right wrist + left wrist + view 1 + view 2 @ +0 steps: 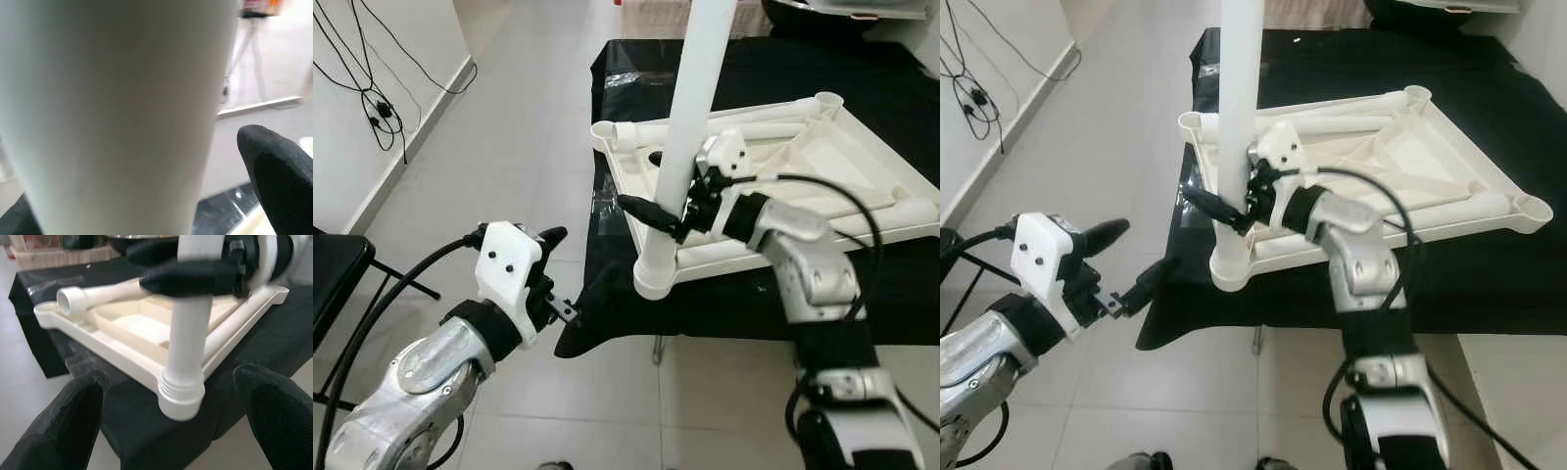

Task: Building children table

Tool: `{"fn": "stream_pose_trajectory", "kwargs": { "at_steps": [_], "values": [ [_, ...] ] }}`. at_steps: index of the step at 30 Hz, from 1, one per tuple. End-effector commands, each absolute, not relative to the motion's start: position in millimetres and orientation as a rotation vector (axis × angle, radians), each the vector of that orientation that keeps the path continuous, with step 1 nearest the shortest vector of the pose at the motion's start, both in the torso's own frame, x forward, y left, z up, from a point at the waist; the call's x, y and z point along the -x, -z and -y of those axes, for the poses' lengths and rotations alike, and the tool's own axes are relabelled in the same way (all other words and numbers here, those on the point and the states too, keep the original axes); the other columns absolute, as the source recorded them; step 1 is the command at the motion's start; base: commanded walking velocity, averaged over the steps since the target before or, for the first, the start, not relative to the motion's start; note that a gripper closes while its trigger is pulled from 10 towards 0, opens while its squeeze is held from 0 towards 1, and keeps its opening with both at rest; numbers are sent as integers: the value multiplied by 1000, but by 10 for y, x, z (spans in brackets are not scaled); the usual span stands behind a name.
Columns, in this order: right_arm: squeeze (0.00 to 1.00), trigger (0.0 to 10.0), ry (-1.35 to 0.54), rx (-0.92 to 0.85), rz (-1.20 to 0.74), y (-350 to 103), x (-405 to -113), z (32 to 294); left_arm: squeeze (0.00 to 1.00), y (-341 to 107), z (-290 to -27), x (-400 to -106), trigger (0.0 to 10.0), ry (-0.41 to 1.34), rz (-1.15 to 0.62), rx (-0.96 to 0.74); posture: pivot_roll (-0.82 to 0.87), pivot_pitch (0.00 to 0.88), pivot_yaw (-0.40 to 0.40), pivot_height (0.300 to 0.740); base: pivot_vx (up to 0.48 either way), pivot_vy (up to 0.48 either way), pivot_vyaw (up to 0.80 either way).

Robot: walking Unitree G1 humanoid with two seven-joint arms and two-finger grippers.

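- On the black cloth lies the white table top [822,166], flipped over, and we see it from the left eye. Our right gripper [680,211] is open around a tall white leg [690,127] that stands in the near left corner socket [656,274]. We should keep the leg straight up while we turn it, so the threads catch.
- From the right eye, our left gripper [1126,264] hangs over the floor, near and to the left of that corner, touching nothing. Its fingers [1102,233] are spread apart. We think it could hold the table top steady so it does not slide on the cloth.
- Through the left wrist view, the two black fingertips [73,411] sit wide apart with the socket between them, farther off. A second leg [98,296] lies flat inside the table top, waiting. The ridged ring at the foot of the standing leg looks almost all the way down in the socket.
- Up close in the right wrist view, the leg is very near, and one fingertip [276,166] pokes out past its side. We should grip firmly but turn slowly.
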State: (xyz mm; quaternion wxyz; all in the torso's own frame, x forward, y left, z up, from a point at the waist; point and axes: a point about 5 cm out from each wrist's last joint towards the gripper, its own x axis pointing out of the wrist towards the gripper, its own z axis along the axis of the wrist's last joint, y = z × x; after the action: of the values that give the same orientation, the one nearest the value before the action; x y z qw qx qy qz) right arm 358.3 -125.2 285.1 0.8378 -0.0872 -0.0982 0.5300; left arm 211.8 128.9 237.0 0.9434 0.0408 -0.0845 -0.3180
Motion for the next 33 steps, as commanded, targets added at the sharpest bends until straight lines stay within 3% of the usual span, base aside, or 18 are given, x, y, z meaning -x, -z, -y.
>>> {"fn": "stream_pose_trajectory", "kwargs": {
  "at_steps": [1,10,11,20,25,28,30,31,33],
  "values": [
    [0,10000,-1221,142,170,-2803,-3610,1246,0,-2356,-1281,-2056,10000,648,156,-84,223,290,-57,740,0,0,0],
    [0,10000,-1387,89,129,-2823,-3701,1239,0,-2326,-1317,-1941,10000,620,127,-79,266,338,-60,740,0,0,0],
    [0,0,-1402,82,130,-2825,-3702,1247,0,-2324,-1318,-1931,10000,618,124,-79,264,339,-60,740,0,0,0],
    [0,0,-1429,73,128,-2818,-3714,1349,0,-2316,-1286,-1941,10000,627,119,-75,253,314,-54,740,0,0,0],
    [0,0,-1375,64,162,-2766,-3599,1561,0,-2324,-1280,-1998,10000,632,128,-88,222,273,-66,740,0,0,0],
    [0,0,-1107,46,153,-2531,-3422,1568,0,-2325,-1277,-2046,10000,642,135,-94,197,247,-69,740,0,0,0],
    [0,0,-685,-2,64,-2228,-3354,1533,0,-2317,-1271,-2078,10000,651,133,-104,198,228,-71,740,0,0,0],
    [0,0,-685,-2,64,-2228,-3354,1533,0,-2317,-1271,-2078,10000,651,133,-104,198,228,-71,740,0,0,0],
    [0,0,-179,130,-33,-1935,-3166,1650,0,-2314,-1274,-2105,10000,658,133,-114,190,215,-64,740,0,0,0]
  ]
}}
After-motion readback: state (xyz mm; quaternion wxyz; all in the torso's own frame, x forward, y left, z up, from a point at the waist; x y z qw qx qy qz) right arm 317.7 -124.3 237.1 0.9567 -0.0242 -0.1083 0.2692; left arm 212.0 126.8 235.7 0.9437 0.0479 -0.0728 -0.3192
